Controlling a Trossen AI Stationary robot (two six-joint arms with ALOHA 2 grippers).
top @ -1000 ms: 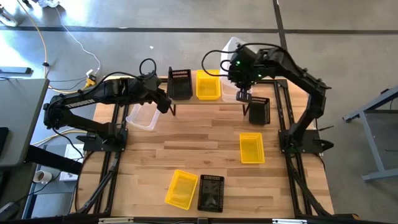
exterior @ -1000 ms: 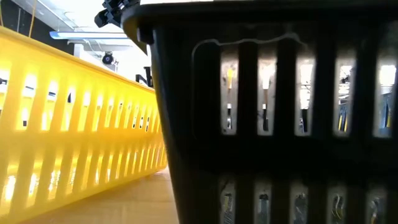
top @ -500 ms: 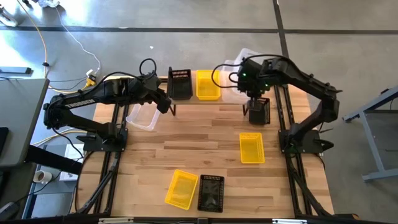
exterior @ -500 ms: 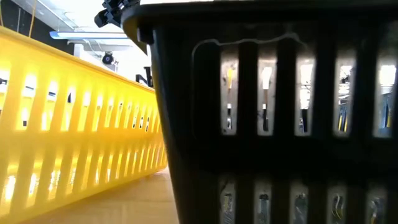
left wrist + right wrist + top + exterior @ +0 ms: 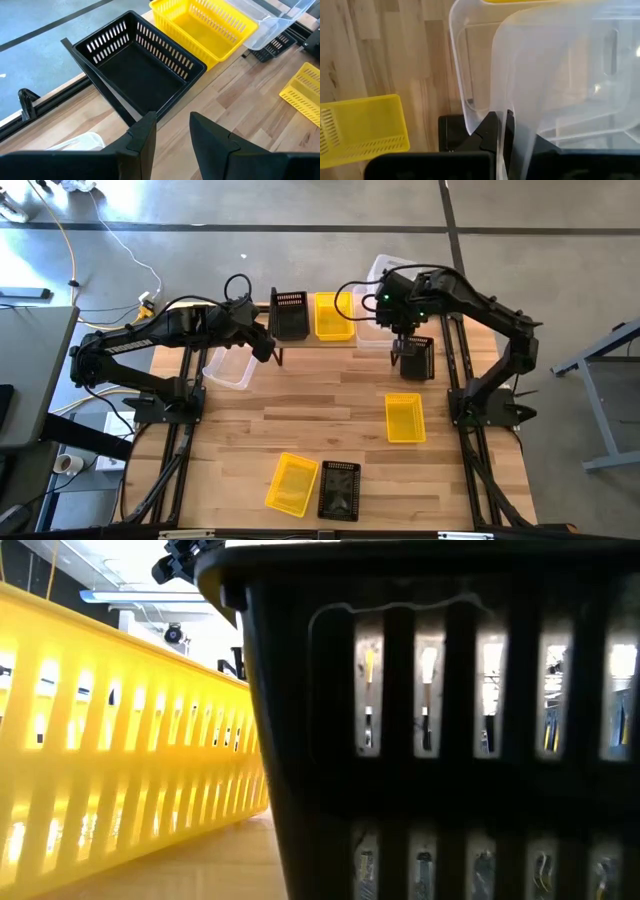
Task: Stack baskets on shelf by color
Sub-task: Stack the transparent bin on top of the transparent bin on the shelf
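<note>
Lab or workshop setting, probably a robotics test area. Bare grey concrete floor crossed by dark tape lines. Butcher-block bench on black frame rails, an arm base bolted at each side. Yellow cable and a white cord trail loose across the floor. Low view shows a ceiling strip light above the yellow basket's rim.

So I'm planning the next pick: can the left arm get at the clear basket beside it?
Probably yes: the left gripper is open and empty, and the clear basket lies uncovered just under that arm.
</note>
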